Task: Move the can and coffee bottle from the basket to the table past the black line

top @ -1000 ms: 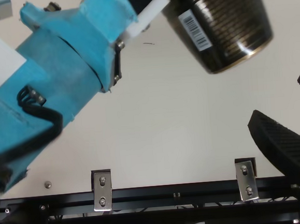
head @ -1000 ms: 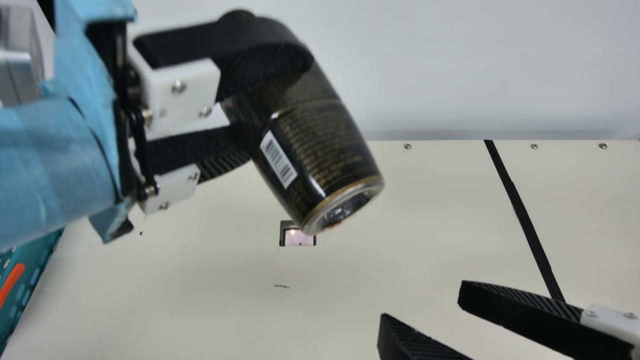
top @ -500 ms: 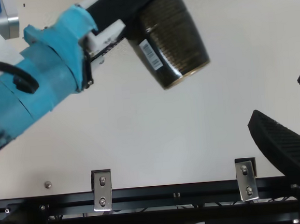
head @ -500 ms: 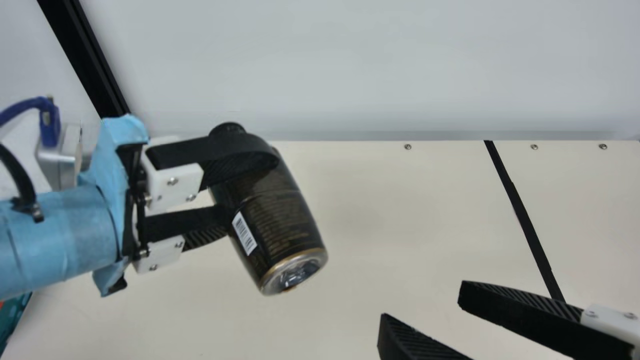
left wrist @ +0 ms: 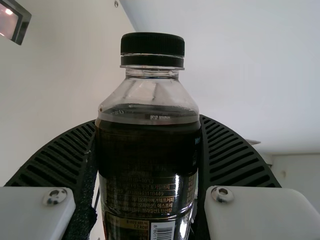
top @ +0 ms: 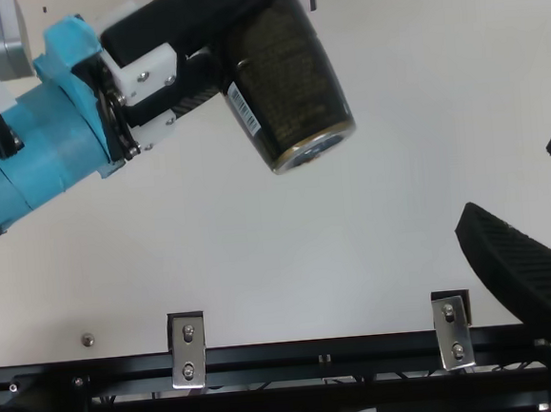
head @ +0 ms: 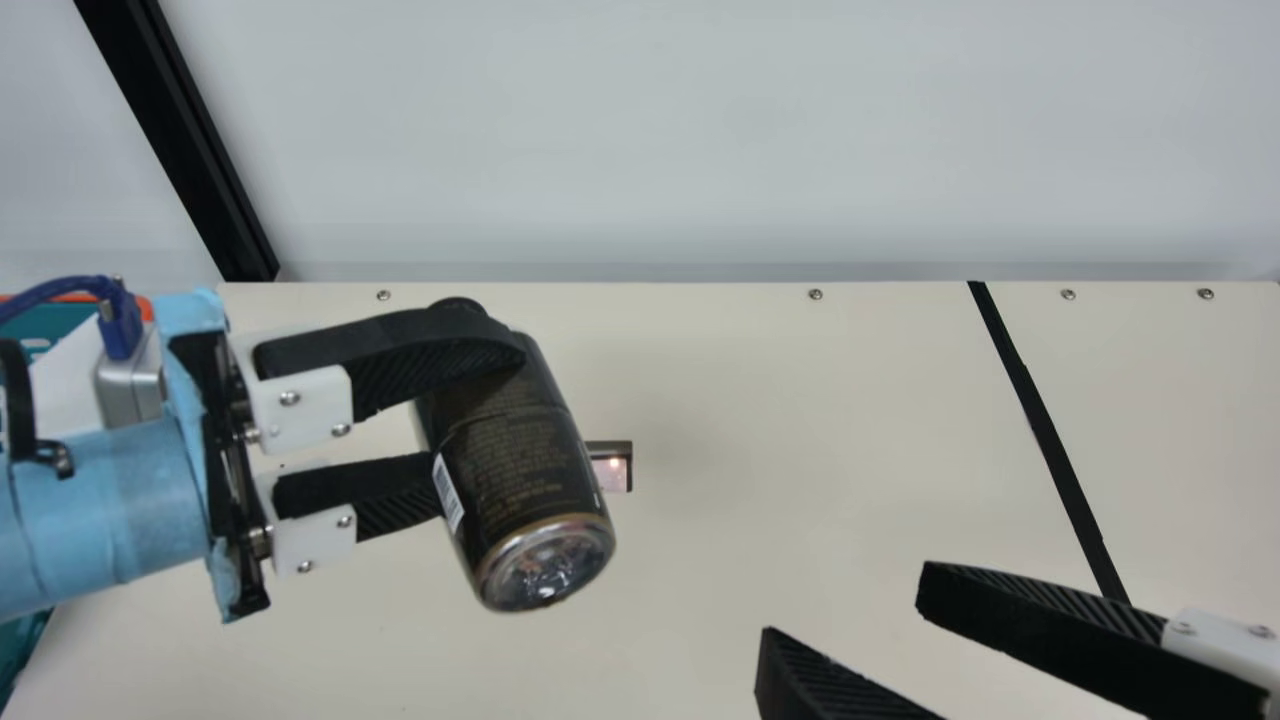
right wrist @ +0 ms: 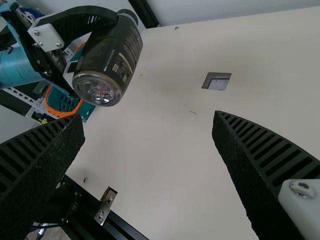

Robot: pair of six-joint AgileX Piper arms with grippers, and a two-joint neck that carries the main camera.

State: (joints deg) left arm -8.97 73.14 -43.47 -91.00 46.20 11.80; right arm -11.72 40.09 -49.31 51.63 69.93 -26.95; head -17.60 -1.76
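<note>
Toward nine o'clock in the main view, your left gripper point(head: 475, 412) grips the dark, black-capped plastic coffee bottle point(head: 515, 465), tilted above the cream table point(head: 780, 420), its base toward five. The straight black line point(head: 1045, 430) lies near three o'clock. Your right gripper point(head: 845, 615) stands wide at five; the teal, orange-rimmed basket point(head: 50, 325) sits around nine, beyond your left arm.

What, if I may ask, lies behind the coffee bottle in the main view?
The cream table and the right part of a framed cutout; the bottle covers the rest.
</note>
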